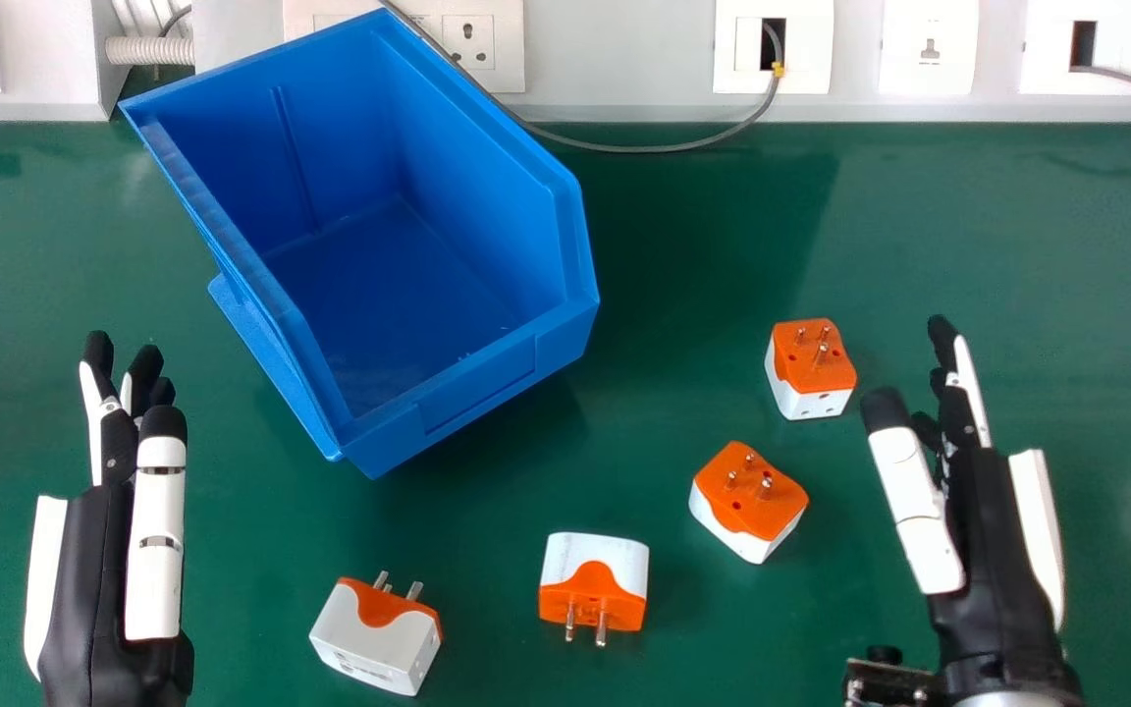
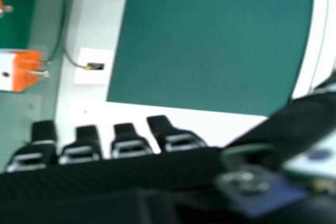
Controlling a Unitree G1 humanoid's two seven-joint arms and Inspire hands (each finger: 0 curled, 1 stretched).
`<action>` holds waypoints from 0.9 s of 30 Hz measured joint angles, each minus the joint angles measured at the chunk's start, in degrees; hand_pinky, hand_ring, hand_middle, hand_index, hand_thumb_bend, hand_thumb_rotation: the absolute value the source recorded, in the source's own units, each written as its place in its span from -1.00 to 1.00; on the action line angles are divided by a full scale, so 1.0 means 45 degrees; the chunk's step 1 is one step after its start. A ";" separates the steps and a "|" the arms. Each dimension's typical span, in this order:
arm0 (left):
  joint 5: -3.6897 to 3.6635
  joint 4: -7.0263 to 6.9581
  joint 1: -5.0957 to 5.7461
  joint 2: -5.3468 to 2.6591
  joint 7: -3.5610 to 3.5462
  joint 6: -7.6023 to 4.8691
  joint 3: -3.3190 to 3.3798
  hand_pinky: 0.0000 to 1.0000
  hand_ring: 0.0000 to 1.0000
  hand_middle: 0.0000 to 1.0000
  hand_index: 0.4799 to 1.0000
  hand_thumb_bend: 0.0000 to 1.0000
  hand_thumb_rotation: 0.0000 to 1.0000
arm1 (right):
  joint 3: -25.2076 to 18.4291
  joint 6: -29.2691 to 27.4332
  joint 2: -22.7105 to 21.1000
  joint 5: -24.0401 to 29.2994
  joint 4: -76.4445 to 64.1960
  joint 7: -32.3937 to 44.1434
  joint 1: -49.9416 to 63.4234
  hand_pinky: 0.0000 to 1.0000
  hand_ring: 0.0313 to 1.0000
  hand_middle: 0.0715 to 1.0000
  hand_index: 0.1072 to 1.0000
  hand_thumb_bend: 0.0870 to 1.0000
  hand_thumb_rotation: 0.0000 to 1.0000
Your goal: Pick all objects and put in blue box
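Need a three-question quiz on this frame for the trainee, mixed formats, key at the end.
1. Count: in the head view, how many orange-and-white plug adapters lie on the green table?

2. True or false: at least one adapter is already inside the blue box.

3. Multiple choice: which is nearer the adapter farthest from the robot, the left robot hand or the right robot hand?
A) left
B) right
C) both equally near

Key: 1. four; 2. false; 3. B
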 measured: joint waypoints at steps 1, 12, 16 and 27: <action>-0.0005 -0.0011 0.0028 0.0000 -0.0018 0.0000 -0.0002 1.00 1.00 1.00 1.00 -0.55 0.99 | 0.0059 -0.0024 -0.0064 -0.0178 0.0045 -0.0045 0.0032 0.80 0.93 0.94 0.85 -0.17 1.00; -0.0134 -0.0245 0.0287 -0.0003 -0.0158 0.0026 -0.0012 1.00 1.00 1.00 1.00 -0.56 0.95 | 0.0726 -0.0509 -0.0596 -0.1487 0.0765 -0.0673 0.0249 0.74 0.87 0.88 0.81 -0.18 0.91; -0.0143 -0.0490 0.0361 -0.0011 -0.0141 0.0259 -0.0014 1.00 1.00 1.00 1.00 -0.55 0.95 | 0.0968 -0.0414 -0.0589 -0.2055 0.1176 -0.1151 0.0181 0.67 0.83 0.84 0.76 -0.15 0.80; 0.0010 -0.0569 0.0455 -0.0016 0.0019 0.0321 -0.0001 1.00 1.00 1.00 1.00 -0.59 0.98 | 0.1668 0.0119 -0.0815 -0.3708 0.3518 -0.2921 -0.1081 0.64 0.82 0.83 0.76 -0.02 0.63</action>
